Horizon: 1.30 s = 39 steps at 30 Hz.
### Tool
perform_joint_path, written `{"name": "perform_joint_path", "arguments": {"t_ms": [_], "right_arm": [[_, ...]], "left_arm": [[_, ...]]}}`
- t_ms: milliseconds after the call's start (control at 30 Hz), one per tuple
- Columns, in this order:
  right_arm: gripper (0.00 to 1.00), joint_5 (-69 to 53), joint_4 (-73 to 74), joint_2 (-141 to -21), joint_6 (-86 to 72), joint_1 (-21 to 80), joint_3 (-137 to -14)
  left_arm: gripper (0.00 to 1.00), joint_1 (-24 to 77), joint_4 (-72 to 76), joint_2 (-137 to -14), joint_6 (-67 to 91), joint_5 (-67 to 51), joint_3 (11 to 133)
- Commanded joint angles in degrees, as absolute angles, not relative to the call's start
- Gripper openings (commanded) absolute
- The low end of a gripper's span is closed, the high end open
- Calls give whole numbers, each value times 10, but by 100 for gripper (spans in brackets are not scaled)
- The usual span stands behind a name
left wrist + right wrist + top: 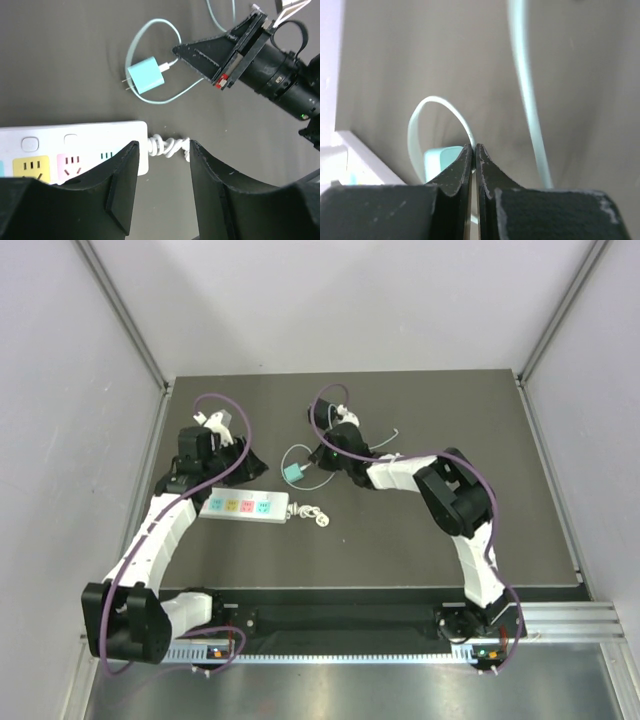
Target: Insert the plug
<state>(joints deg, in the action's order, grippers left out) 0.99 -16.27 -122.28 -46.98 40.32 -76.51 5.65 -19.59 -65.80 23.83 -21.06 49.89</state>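
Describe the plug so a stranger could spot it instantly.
Find the long white power strip on the dark table. Beyond its cord end lies the plug, a small teal cube with two prongs. Only it trails a thin pale looping wire.

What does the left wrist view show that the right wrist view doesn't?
Left wrist only: the prongs of the plug, coloured sockets on the power strip, the coiled cord, and the open left claw. Both: the wire running into the shut right claw, seemingly pinched; the teal plug, its wire loop, the right claw and part of the power strip.
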Motion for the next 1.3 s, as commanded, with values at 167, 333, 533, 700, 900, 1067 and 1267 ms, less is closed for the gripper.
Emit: {"name": "perform_joint_path", "arguments": {"t_ms": [167,333,533,700,900,1067,1267], "right_arm": [[0,-159,-401,-1072,-237,349,-697],[0,-252,-429,-1008,-186,323,-694],[0,-324,-378,-933,-142,318,-682],[0,-264,-275,-877,-191,318,-685],[0,-163,-143,-804,-293,344,-651],[0,-121,-13,-777,-391,353,-655],[0,-93,-2,-728,-429,382,-634]], "left_arm": [[49,69,-212,-664,234,-229,582],[50,69,-223,-664,225,-238,611],[50,70,-243,-675,214,-292,650],[50,103,-228,-664,195,-359,671],[53,189,-207,-645,174,-328,660],[55,250,-167,-637,144,-301,640],[60,339,-147,-640,74,-216,641]]}}
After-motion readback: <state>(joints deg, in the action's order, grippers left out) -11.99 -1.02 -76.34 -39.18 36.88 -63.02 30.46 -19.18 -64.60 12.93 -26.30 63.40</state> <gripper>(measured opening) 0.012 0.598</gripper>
